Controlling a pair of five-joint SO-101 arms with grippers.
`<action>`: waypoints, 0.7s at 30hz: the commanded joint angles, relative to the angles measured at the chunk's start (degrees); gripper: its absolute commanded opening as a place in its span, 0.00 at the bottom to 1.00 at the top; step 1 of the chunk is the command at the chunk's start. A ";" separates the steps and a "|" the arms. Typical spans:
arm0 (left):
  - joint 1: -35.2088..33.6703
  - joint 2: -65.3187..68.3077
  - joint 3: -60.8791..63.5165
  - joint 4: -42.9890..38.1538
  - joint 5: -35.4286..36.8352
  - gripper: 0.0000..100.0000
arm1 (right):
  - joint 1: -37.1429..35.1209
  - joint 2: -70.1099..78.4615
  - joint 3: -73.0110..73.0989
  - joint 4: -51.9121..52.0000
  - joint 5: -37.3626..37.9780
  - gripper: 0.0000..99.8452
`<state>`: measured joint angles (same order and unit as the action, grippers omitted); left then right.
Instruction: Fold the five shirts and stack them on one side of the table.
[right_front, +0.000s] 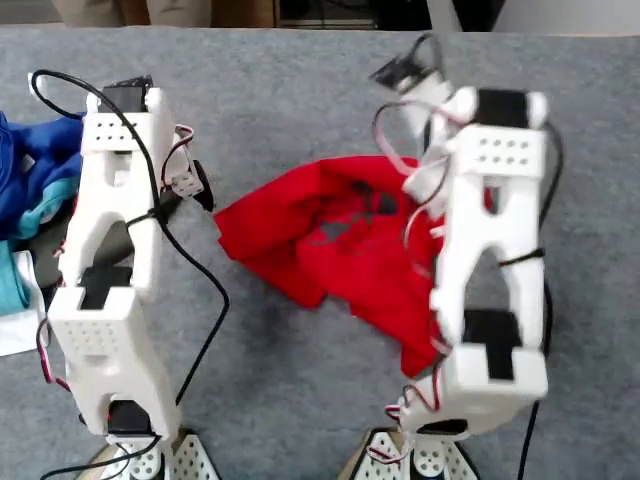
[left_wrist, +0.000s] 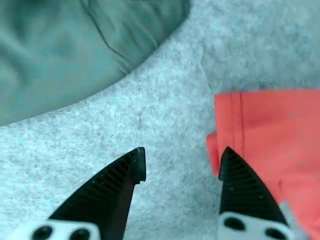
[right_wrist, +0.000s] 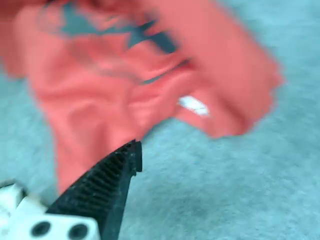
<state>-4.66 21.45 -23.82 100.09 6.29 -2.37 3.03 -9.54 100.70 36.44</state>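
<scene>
A crumpled red shirt (right_front: 330, 250) with a dark print lies in the middle of the grey table. My left gripper (left_wrist: 182, 162) hovers open just over the table at the shirt's left edge, with one fingertip (left_wrist: 227, 160) beside the red hem (left_wrist: 265, 130); nothing is between its fingers. The right arm stands over the shirt's right side. My right gripper (right_wrist: 182, 162) hangs above the printed red cloth (right_wrist: 125, 85); one black finger (right_wrist: 122, 167) shows, with bare table beside it and nothing held.
A pile of blue and teal shirts (right_front: 30, 190) lies at the table's left edge, with white paper (right_front: 15, 335) in front of it. A dark grey-green cloth (left_wrist: 75, 50) lies beyond the left gripper. Bare table (right_front: 290, 100) stretches behind the red shirt.
</scene>
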 joint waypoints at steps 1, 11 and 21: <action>-1.23 -8.66 3.60 0.35 -8.35 0.16 | -4.70 -9.45 14.81 -4.40 2.20 0.62; -5.45 -17.63 13.27 0.18 -14.33 0.03 | -7.96 -5.32 30.55 -19.08 0.62 0.25; -11.25 -18.15 23.30 -7.38 -14.51 0.03 | -7.69 12.09 29.49 -22.51 0.88 0.17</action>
<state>-14.15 6.24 -2.81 95.78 -8.13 -9.41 12.18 20.79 77.76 37.49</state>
